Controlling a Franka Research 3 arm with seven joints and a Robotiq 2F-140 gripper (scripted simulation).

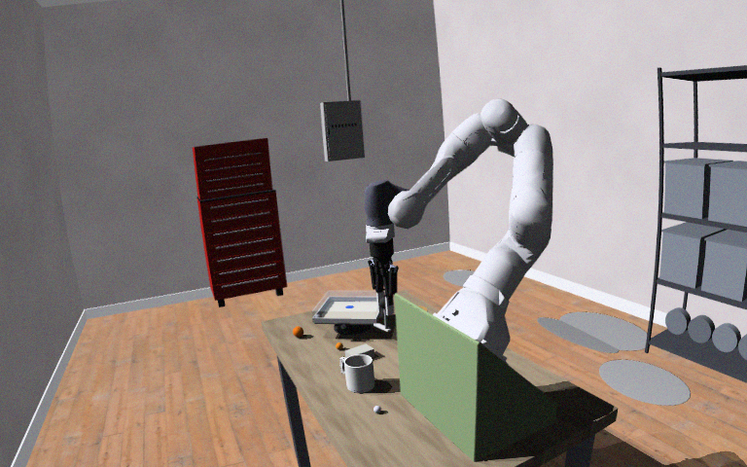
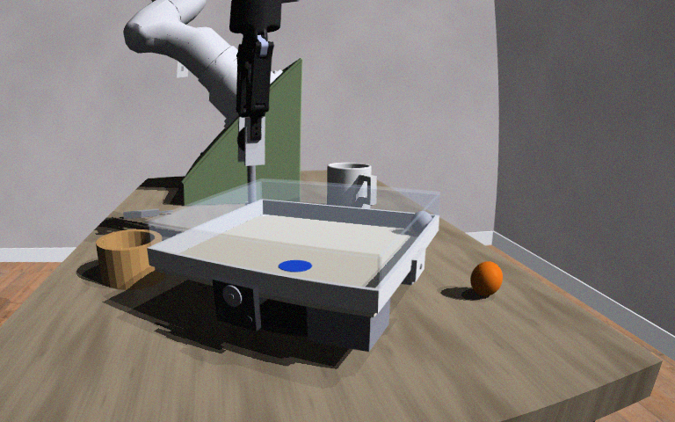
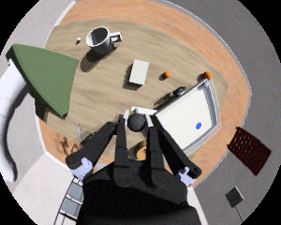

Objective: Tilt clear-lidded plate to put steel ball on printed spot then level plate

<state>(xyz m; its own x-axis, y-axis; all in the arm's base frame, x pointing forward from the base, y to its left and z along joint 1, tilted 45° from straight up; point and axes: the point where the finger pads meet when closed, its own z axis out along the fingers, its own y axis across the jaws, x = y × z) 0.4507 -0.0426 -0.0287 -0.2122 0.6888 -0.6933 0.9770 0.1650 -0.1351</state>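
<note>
Item: clear-lidded plate (image 2: 210,250), grey-framed tray w/ pale floor, on a gimbal base mid-table (image 2: 488,355). Printed spot (image 2: 294,265), blue, near the front rim. Steel ball (image 2: 420,219) sits in the far right corner under the lid, well apart from the spot.

Handle: thin upright stick (image 2: 250,184) w/ dark knob (image 3: 136,123) at the plate's back corner. Gripper (image 2: 251,151) comes straight down on it; fingers clamped on the stick's top, not fully together.

Condition: plate reads tilted, far right corner low, in the exterior view.

Handling (judged): frame rigid, lid prob. hard plastic, nothing to squeeze. Pivots look free, so small stick moves likely give big ball runs. Ball smooth & heavy for its size, slow to start, keen to overshoot. Take hold only at the stick, high up near the knob; lid & rims not for gripping.

Loose nearby: wooden cup (image 2: 121,257) just beside the left rim, contact can't be told; orange ball (image 2: 486,279) apart on the right; mug (image 2: 351,184) behind; small grey block (image 2: 141,213) at back left.
</note>
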